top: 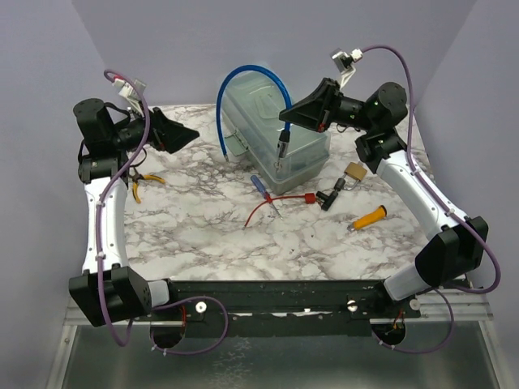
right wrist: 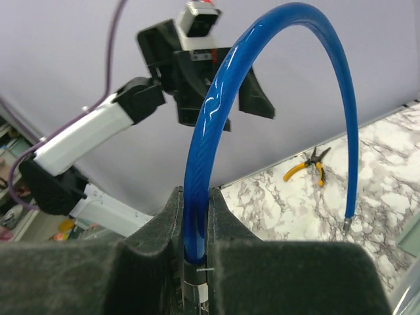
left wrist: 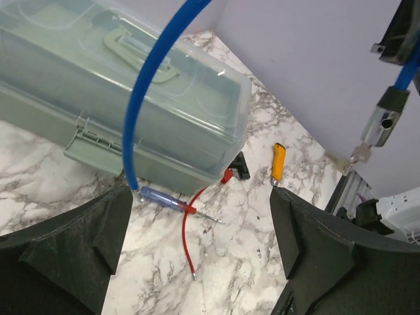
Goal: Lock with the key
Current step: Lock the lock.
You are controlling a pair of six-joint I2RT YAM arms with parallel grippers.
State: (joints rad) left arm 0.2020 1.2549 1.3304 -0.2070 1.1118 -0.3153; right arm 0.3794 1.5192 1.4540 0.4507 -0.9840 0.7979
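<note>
Approach step: right gripper [right wrist: 195,220] pinches blue tube [top: 243,71] over clear box [top: 259,105]; key [left wrist: 357,156] maybe hanging at its end, unclear; left gripper [left wrist: 200,197] wide, empty, left of box; padlock [top: 354,172] right of box. Next: reach it.

We see our left gripper [left wrist: 200,195] spread wide over the marble worktop [left wrist: 39,191], facing the clear box [left wrist: 65,79] and blue tube [left wrist: 133,118].
</note>
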